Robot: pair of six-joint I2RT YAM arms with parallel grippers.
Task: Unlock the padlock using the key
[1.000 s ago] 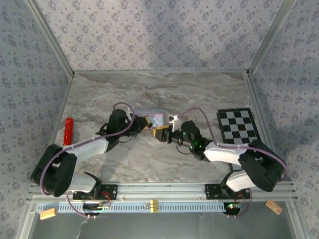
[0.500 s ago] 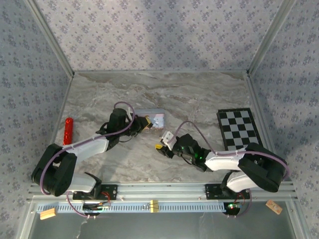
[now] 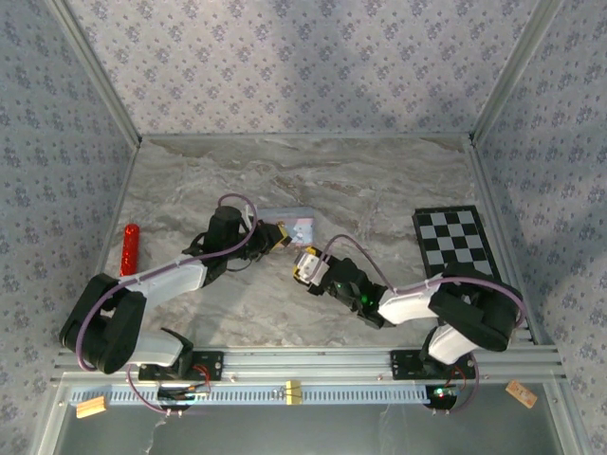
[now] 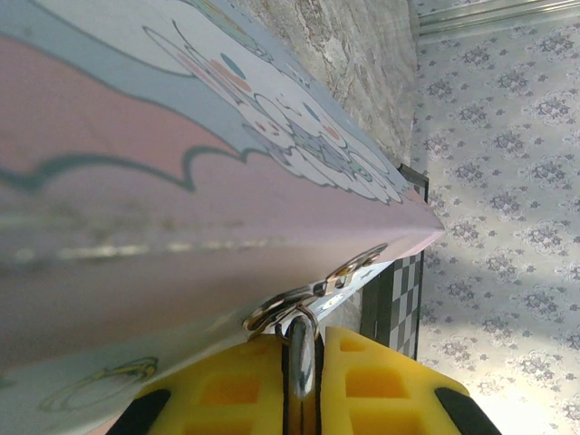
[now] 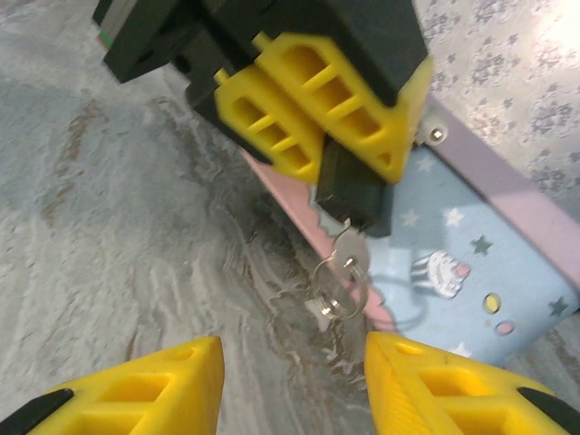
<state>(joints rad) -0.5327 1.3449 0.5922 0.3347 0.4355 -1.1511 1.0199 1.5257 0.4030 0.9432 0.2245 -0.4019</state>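
Padlock held at the tin, key in, free gripper waiting.
My left gripper [image 4: 302, 367] is clamped on the padlock [image 5: 352, 190] at the tin's [image 5: 462, 245] clasp [image 4: 313, 294], steadying it, I judge, for turning the key [image 5: 350, 252] in its keyhole. My right gripper [image 5: 294, 385] stands open and empty just before the tin, facing the key. The tin is closed, its contents hidden.

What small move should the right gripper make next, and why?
Probably ease the right gripper forward and close on the key. The key already sits in the padlock, which the left gripper clamps, and the right jaws stand open, short of it.
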